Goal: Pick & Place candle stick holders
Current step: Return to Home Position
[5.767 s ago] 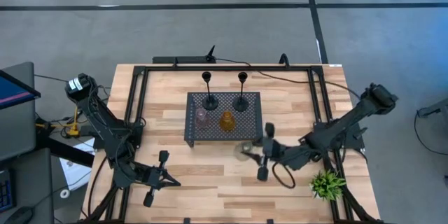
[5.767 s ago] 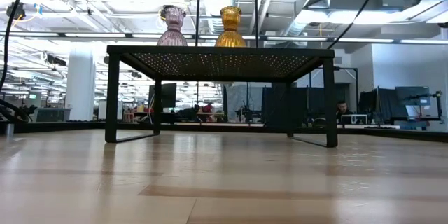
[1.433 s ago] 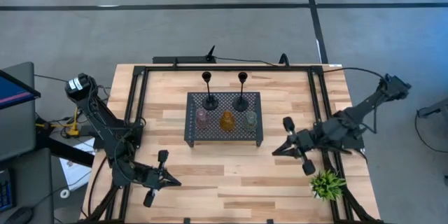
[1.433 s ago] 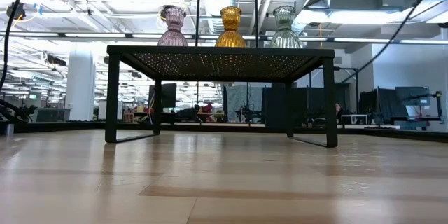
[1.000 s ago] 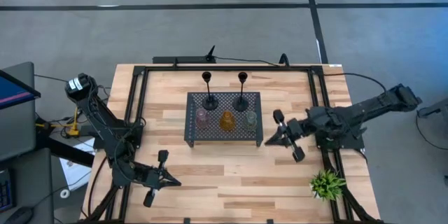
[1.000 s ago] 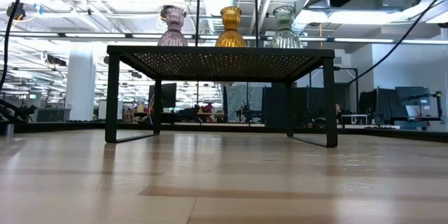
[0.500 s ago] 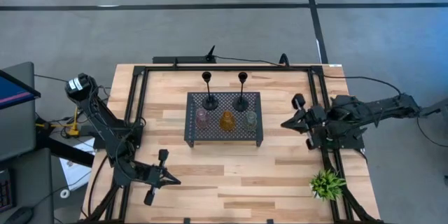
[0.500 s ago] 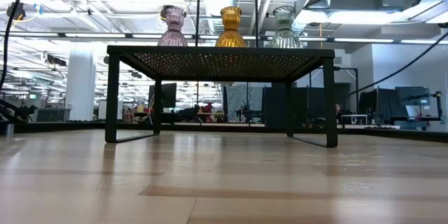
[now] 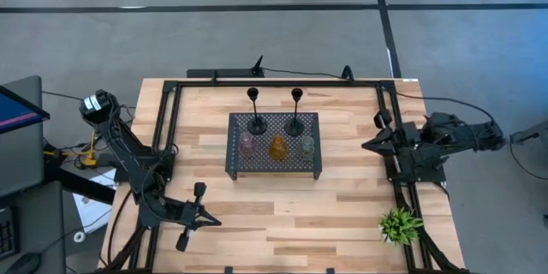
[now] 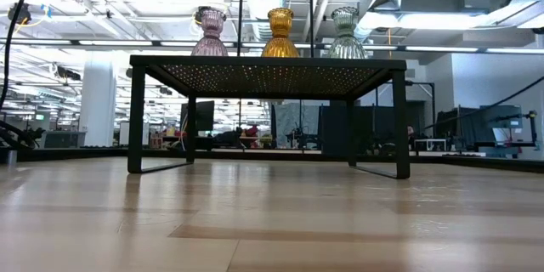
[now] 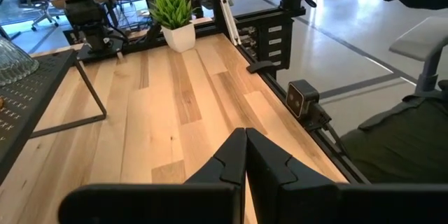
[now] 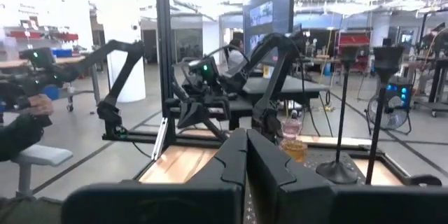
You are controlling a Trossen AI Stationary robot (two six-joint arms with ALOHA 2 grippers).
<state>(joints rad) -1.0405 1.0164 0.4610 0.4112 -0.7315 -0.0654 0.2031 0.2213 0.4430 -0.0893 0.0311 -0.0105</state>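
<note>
The black perforated tray stands mid-table. On it, two black stemmed holders stand on their round bases along the far side. The pink, amber and green glass holders stand in a row along the near side. In the low view the pink, amber and green ones stand on the tray top. My right gripper is shut and empty, right of the tray near the right rail. My left gripper is shut and empty at the near left.
A small green plant in a white pot stands at the table's near right corner; it also shows in the left wrist view. Black frame rails run along the table's sides. Bare wood lies in front of the tray.
My right gripper has drawn back from beside the tray's right end toward the table's right edge and a little toward the far edge, its arm folding in over the right rail. It has set the green holder down on the tray; the other holders and the tray have stayed still.
</note>
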